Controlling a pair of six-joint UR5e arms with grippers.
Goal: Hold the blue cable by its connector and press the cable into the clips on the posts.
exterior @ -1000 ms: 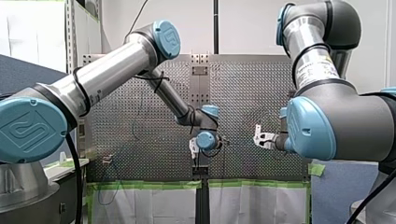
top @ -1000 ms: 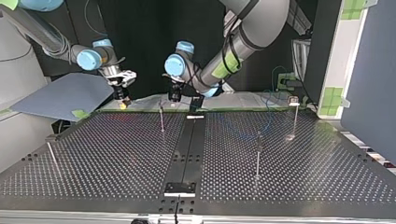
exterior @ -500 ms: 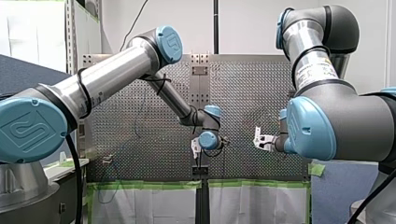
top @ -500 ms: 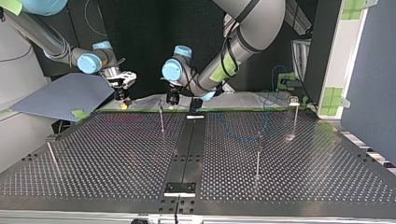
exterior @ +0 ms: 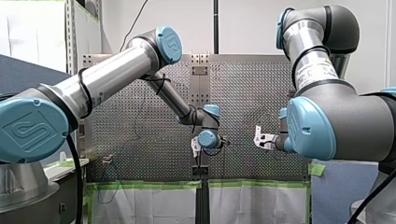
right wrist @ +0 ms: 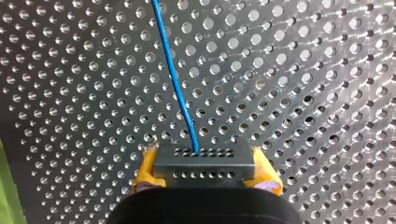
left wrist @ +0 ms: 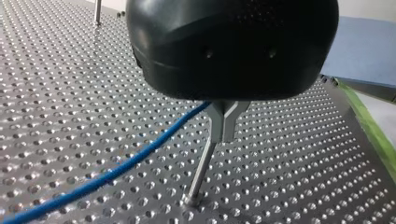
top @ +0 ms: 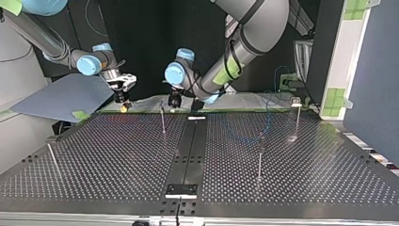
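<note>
In the right wrist view my right gripper (right wrist: 205, 171) has its yellow pads (right wrist: 144, 170) shut on a dark grey connector (right wrist: 204, 158). The blue cable (right wrist: 175, 79) runs from it out over the perforated table. In the left wrist view the cable (left wrist: 121, 165) rises from the table up under my left gripper's black body, right beside the forked clip (left wrist: 225, 119) on a thin post (left wrist: 200, 175). That gripper's tips are hidden. In the top view my left gripper (top: 174, 100) hangs beside that post (top: 163, 118), and my right gripper (top: 123, 98) is further left.
Other thin posts stand on the table (top: 117, 155) in the top view: one at the left edge (top: 51, 159), one right of centre (top: 259, 160) and one at the far right (top: 297, 117). A blue panel (top: 61, 96) lies beyond the left corner.
My left arm's wrist has moved a little toward the post near the table's middle. My right gripper has stayed almost in place with the connector.
</note>
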